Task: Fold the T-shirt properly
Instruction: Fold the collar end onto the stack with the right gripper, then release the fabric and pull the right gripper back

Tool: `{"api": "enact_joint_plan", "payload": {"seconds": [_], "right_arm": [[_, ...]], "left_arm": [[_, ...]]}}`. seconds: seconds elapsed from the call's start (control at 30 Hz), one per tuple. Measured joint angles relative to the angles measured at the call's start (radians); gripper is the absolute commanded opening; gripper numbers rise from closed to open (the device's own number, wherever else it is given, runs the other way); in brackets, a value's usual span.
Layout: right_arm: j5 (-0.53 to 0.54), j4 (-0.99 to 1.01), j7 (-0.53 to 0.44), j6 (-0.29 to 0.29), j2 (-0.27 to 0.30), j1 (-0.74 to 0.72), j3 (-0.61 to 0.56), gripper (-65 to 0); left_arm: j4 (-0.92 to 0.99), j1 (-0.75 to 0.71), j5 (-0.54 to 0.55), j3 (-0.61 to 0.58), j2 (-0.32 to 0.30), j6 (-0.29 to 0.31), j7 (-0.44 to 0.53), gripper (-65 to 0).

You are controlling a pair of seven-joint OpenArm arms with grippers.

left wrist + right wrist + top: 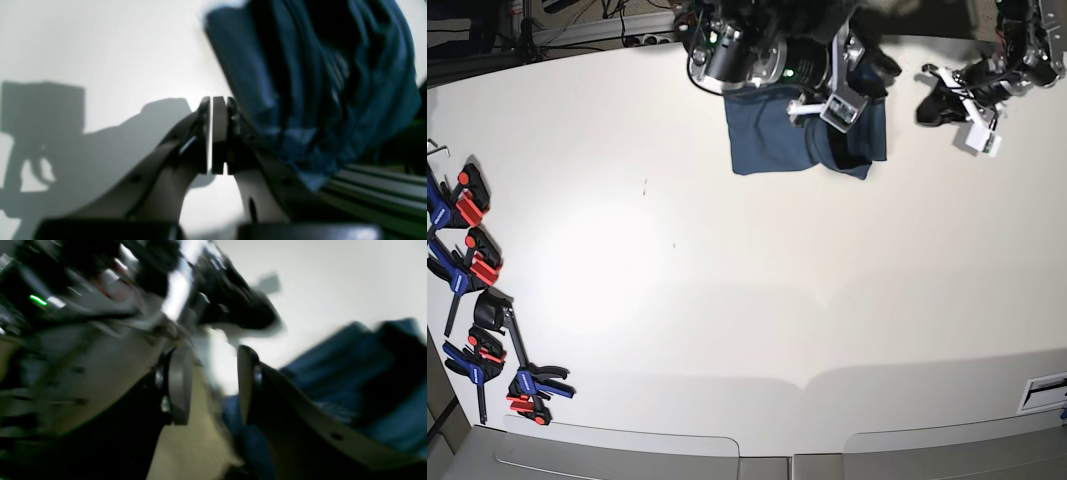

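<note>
At the far edge of the white bench (727, 300) we see the T-shirt (767, 140) lying loosely bunched and rumpled, soft, light and limp, best pinched at a hem corner, with our right pincer (208, 383) parted beside it and our left pincer (213, 133) closed empty.

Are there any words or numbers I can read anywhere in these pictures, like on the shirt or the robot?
No, none can be read.
T-shirt: no words or print show on the blue cloth.
White label at the table's edge: dark lines on it, too small to read.
Robot arms: only a green light, no letters; that view is blurred.
Clamps: no readable marks.
</note>
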State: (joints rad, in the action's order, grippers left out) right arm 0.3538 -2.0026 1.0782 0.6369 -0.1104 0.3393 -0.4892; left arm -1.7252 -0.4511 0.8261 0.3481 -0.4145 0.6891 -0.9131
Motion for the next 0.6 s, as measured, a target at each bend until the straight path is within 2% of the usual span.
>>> {"api": "enact_joint_plan", "payload": {"seconds": [0.03,0.1,0.2,0.43,0.53,0.6], "right_arm": [[-0.026,0.0,-0.001,0.0,0.0,-0.008,0.003,-44.5],[-0.065,0.0,-0.029,0.003,0.0,-0.018,0.025,-49.8],[-0.112,0.0,-0.053,-0.023,0.0,-0.03,0.094,-64.8],[-0.109,0.001,-0.078,-0.031,0.0,-0.099,0.351,-65.0],[-0.034,0.064,-0.091,-0.029,0.02,-0.143,0.429,-65.0],[-0.018,0.149,-0.089,-0.021,0.04,-0.177,0.454,-65.0]], "left_arm": [[0.0,0.0,0.009,0.0,-0.009,0.0,0.0,-65.0],[0.0,0.0,0.066,0.0,-0.019,0.0,-0.003,-65.0],[0.0,0.0,0.176,0.0,-0.021,0.0,-0.026,-65.0],[0.0,0.0,0.507,-0.001,-0.021,0.0,-0.278,-65.0],[0.0,0.0,0.576,-0.027,-0.024,0.0,-0.35,-65.0],[0.0,0.0,0.584,-0.07,-0.025,0.0,-0.355,-65.0]]}}
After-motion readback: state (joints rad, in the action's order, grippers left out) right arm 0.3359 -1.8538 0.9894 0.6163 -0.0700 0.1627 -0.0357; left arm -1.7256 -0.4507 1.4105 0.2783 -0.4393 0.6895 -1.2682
